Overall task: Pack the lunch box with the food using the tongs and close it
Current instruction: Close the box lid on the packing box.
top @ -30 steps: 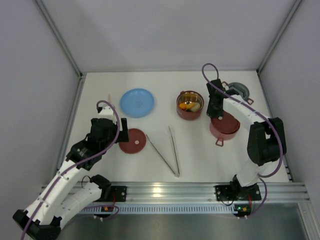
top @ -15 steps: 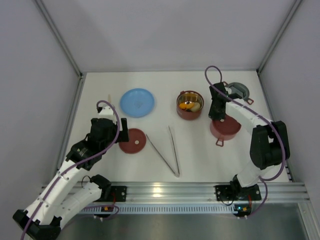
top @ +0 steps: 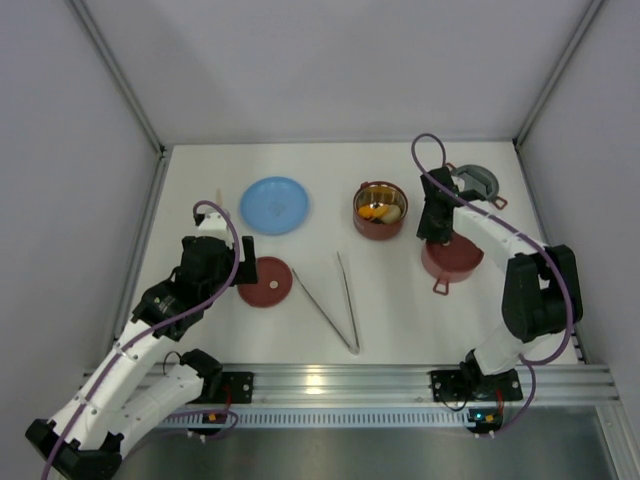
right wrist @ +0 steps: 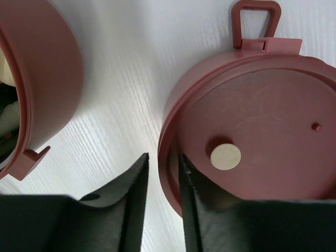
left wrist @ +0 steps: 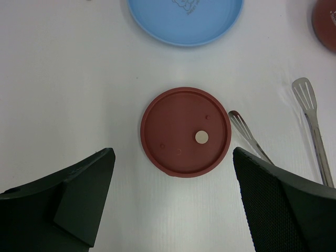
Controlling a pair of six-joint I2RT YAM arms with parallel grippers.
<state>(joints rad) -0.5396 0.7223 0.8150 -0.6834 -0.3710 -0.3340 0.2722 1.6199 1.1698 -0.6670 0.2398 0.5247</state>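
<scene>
We see one dark-red bowl (top: 380, 233) upright and open, orange and cream food (top: 378, 211) inside; a second bowl (top: 452, 258), lidded, sits to its right; a loose disc lid (top: 265, 281) and silver tongs (top: 348, 305) lie flat nearby.

On the worktop (top: 400, 300): plate (top: 275, 205) back left, loose lid (top: 264, 281) in front of it, my left pincer (left wrist: 171, 155) at its left edge. Front centre: tongs (top: 335, 300), just right of that lid. Back centre: open bowl (top: 381, 232) with food (top: 375, 212) in it. Right of it and nearer: lidded bowl (top: 455, 262), my right pincer (right wrist: 163, 157) at its left rim; top cover (top: 478, 180) behind.
</scene>
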